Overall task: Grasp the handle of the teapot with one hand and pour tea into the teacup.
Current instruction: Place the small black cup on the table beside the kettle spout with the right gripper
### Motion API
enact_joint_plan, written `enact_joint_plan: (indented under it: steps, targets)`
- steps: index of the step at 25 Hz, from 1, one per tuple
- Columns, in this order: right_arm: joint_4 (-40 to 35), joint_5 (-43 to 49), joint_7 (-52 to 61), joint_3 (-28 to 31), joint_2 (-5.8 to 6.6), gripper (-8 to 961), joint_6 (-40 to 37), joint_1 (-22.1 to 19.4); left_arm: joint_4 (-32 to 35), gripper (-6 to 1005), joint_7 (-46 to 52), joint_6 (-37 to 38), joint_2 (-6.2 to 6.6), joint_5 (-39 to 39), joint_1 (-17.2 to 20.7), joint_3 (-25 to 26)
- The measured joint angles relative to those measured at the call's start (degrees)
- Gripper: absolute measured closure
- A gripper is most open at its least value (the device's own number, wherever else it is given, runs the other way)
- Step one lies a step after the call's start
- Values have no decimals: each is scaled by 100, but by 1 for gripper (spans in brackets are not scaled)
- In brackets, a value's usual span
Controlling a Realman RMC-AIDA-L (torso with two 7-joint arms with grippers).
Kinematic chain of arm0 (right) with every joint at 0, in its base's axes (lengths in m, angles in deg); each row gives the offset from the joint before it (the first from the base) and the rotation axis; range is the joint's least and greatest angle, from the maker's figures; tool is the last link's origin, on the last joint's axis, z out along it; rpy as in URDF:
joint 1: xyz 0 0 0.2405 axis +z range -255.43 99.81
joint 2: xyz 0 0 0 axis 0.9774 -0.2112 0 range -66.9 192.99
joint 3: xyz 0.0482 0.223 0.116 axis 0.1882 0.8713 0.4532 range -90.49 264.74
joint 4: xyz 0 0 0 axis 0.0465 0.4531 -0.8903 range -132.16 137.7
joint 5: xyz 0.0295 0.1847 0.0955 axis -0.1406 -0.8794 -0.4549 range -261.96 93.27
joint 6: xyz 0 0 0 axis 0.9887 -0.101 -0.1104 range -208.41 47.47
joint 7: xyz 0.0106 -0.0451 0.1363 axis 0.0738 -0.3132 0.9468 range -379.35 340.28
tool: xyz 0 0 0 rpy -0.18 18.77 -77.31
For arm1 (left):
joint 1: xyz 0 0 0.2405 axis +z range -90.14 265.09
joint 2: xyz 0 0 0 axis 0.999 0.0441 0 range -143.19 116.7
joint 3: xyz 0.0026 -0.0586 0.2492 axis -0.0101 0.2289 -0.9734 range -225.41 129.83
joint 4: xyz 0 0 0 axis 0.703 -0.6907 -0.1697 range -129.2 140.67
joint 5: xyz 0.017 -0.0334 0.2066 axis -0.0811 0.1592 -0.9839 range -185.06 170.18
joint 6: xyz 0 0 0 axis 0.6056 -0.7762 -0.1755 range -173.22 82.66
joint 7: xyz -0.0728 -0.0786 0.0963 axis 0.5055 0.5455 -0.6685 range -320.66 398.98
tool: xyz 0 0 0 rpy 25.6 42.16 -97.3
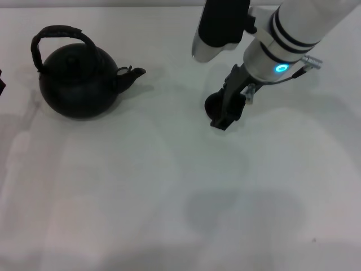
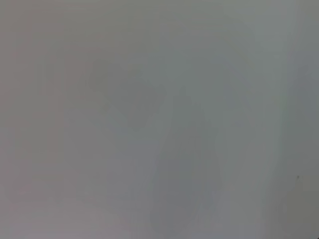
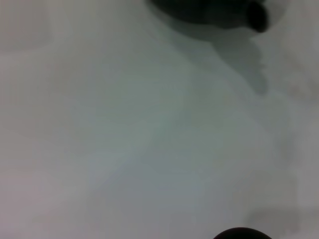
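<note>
The right gripper [image 1: 224, 116] hangs low over the white table [image 1: 141, 192], right at the teacup [image 1: 214, 105], which peeks out dark and round from behind its fingers. Whether those fingers are apart or closed on the cup I cannot tell from here; the arm hides them. The teapot [image 1: 79, 82] sits well off to the robot's left, its spout [image 1: 132, 74] aimed across the table toward the cup, its handle [image 1: 59, 35] arching over the lid roughly along that same line. The left gripper [image 1: 1, 84] barely shows at the table's left edge, and I'd judge it the nearer one to that handle. The pot stands untouched.
</note>
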Motion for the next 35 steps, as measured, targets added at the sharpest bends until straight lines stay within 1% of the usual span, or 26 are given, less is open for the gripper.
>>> enact_joint_plan:
  steps: [5,17,35]
  targets:
    - [-62,-179,-10,-131,-9,201,-53,-103,0,153,-15,0,-8,0,4,0]
    - [-79,-282,-27,-712,-13,191,392,-181,0,152,-5,0,-9,0,-19,0]
    - [-97,-328,-28,-909,-13,175,463,-186,0,152,1,0,-9,0,-40,0]
